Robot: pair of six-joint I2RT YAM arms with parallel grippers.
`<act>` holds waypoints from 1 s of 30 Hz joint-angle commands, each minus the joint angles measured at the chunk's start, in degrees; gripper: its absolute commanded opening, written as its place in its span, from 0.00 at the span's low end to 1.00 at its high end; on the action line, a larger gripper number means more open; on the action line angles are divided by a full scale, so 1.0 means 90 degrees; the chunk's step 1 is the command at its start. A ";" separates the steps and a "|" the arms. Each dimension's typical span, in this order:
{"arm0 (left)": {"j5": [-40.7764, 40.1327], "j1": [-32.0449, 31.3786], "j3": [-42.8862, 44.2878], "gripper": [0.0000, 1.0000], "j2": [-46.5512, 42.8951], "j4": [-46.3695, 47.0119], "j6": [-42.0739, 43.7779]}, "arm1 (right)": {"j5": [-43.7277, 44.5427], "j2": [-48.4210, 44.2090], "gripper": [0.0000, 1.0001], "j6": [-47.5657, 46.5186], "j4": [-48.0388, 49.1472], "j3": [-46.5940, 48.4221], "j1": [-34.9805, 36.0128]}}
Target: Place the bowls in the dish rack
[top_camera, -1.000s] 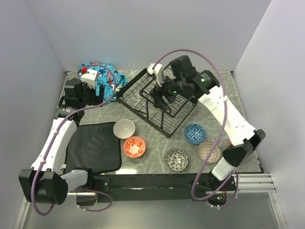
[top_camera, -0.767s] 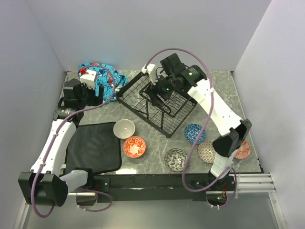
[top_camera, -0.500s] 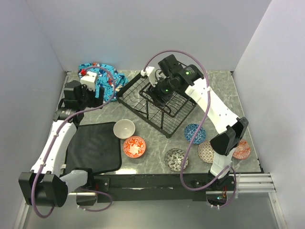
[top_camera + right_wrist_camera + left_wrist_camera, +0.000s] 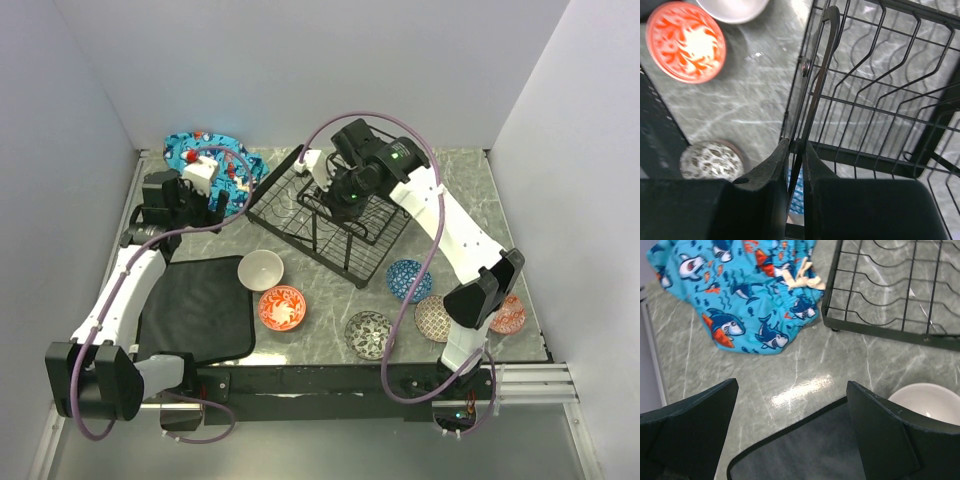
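The dish rack (image 4: 290,200) stands at the far middle of the counter (image 4: 470,200). In front of it lie the cream-white bowl (image 4: 261,268), red-orange bowl (image 4: 282,307), black-and-white bowl (image 4: 369,334), blue bowl (image 4: 408,280), brown dotted bowl (image 4: 437,318) and salmon bowl (image 4: 510,315). The right arm arcs over the rack, with the right gripper (image 4: 795,150) pinching a bar of the rack's frame. The left arm stretches along the left wall. The left gripper (image 4: 790,440) is spread above the black mat (image 4: 195,305), near the shark-print cloth (image 4: 205,160).
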 commanded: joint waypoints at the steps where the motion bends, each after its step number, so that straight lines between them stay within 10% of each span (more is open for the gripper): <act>1: 0.0651 0.0028 -0.0226 0.97 -0.0013 0.0682 0.0936 | 0.1243 -0.0460 0.08 -0.1626 0.0391 -0.0134 -0.0264; 30: 0.2087 0.0018 0.0143 0.99 0.1363 0.1083 0.1407 | 0.1567 -0.0988 0.06 -0.5055 0.0900 -0.0397 -0.1358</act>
